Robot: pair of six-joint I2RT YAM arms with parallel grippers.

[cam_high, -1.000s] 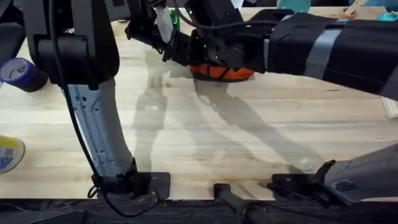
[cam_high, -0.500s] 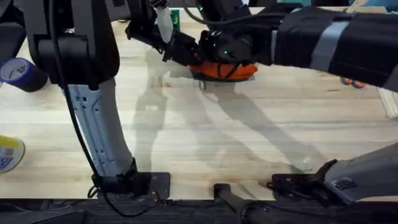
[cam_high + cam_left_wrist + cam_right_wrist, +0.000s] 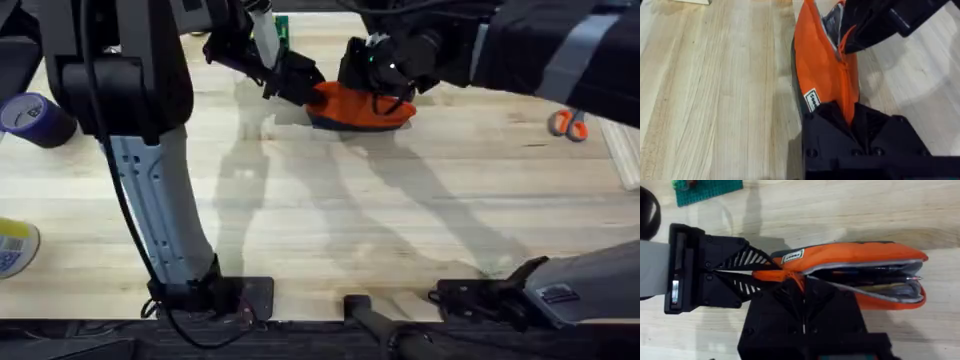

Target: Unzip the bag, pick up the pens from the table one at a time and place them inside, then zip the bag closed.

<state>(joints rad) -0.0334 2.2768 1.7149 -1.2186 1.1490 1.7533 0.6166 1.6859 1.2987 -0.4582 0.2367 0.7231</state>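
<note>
bag (image 3: pixel 362 106) at table (image 3: pixel 300 220) 12 o'clock, mouth part open | left gripper (image 3: pixel 300 82) clamped on its 9 o'clock end | right gripper (image 3: pixel 802 294) clamped at the zipper, arm moved along the bag within the last second | closing looks underway

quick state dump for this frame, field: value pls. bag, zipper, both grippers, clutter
bag: orange bag lying on the table, far side, centre
zipper: partly open; closed near the left gripper's end, gaping at the other, dark items visible inside
left gripper: left gripper shut on one end of the bag
right gripper: right gripper shut at the zipper line, mid-bag
clutter: blue tape roll, scissors, green board
</note>
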